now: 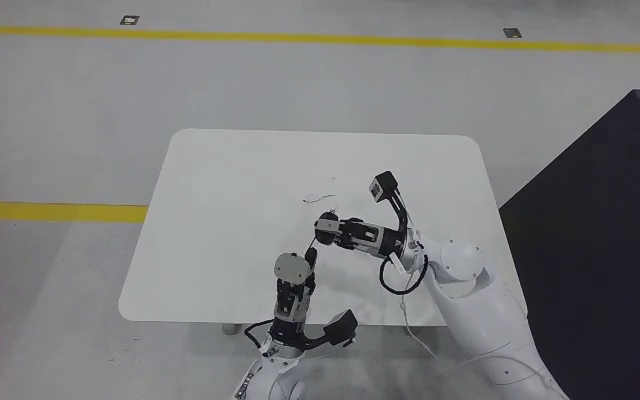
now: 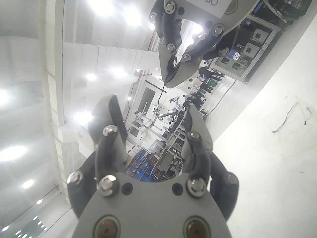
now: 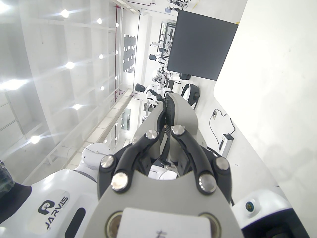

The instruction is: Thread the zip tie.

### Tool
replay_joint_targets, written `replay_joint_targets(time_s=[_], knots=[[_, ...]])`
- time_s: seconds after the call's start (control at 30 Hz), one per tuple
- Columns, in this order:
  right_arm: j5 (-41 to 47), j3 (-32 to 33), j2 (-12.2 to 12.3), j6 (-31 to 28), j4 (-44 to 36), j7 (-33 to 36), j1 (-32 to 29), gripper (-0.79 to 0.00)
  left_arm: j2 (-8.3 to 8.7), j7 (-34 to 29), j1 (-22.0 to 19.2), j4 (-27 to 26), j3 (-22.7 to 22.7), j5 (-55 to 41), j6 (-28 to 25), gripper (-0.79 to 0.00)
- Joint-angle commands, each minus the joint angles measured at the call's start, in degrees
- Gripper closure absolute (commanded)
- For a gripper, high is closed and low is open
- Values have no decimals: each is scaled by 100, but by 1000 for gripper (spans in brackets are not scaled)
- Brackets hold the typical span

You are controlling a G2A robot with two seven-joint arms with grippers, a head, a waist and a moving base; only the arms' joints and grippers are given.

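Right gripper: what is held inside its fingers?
A thin black zip tie sticks out from the tips of the shut right gripper, pointing toward the open left gripper. Its clamped end is covered by the fingers.

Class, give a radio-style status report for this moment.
Left gripper open. Right gripper shut on zip tie, free end hanging toward the open one. Nothing in between.

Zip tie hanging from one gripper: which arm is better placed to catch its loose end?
Probably the left. The right gripper is shut on the zip tie, so it is busy. The left gripper is open, with its jaws facing the dangling end.
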Motion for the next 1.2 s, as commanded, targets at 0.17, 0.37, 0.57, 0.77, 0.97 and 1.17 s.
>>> replay_joint_targets(time_s=[0.17,0.37,0.57,0.77,0.97,1.17], knots=[[-53,-17,20,22,-41,12,-13,0,-15,42,-14,39,-68,0,32,-717],[-75,-13,37,29,-52,6,-3,0,-30,81,-9,52,-110,0,38,-314],[-73,-12,50,26,-60,-10,6,0,-46,139,0,61,-128,0,53,-89],[-73,-28,58,52,10,-25,51,0,-64,182,5,70,-145,0,74,-111],[-72,-52,65,48,19,-57,67,0,-84,259,19,74,-138,0,98,-92],[-101,-98,71,58,9,-69,72,0,-105,310,38,79,-155,0,126,-132]])
